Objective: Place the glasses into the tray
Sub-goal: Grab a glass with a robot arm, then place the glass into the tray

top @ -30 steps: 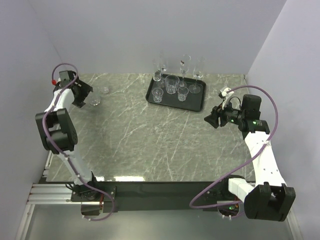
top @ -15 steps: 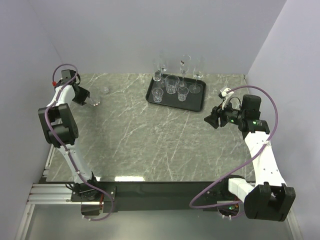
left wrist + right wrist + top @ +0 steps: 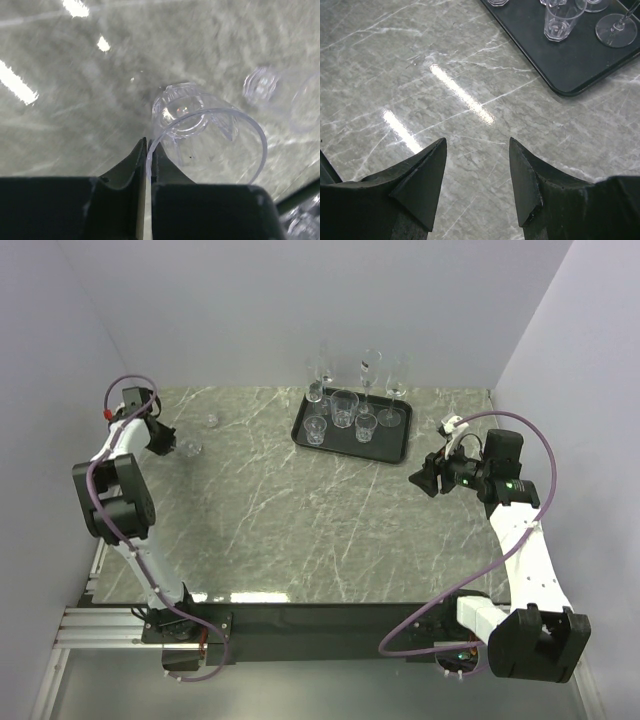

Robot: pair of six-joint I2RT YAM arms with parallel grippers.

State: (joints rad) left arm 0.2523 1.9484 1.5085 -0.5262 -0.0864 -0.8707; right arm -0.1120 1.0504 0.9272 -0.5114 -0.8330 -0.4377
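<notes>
Black tray [image 3: 385, 450] at 12 o'clock of tabletop [image 3: 300, 520]: flat, rectangular, rounded corners, low raised rim, matte. Loaded with clear glassware: three short tumblers [image 3: 316, 430], one of them larger; one stemmed wine glass [image 3: 392, 416] toward tray's 3 o'clock side; tall thin flutes [image 3: 370, 368] along the far edge. Cannot tell whether flutes inside the rim or just behind it.

Tabletop grey, marble-look, white veins, glossy, bright light streaks.

Two clear pieces outside tray, at 10 o'clock of tabletop, well apart from tray: loose tumbler [image 3: 190, 448] and small glass [image 3: 212, 420] near it, at its 1 o'clock. Loose tumbler thin-walled, round rim, thick ribbed base. Small glass too blurred in wrist view for detail.

Left tool [image 3: 175, 443] closed on loose tumbler, rim wall pinched between both fingers; body of tumbler at 1 o'clock of fingertips in wrist view.

Right tool [image 3: 420, 480] at 3 o'clock of tabletop, jaws apart, gripping nothing, over bare stone; tray corner at its 11 o'clock, not touching.
</notes>
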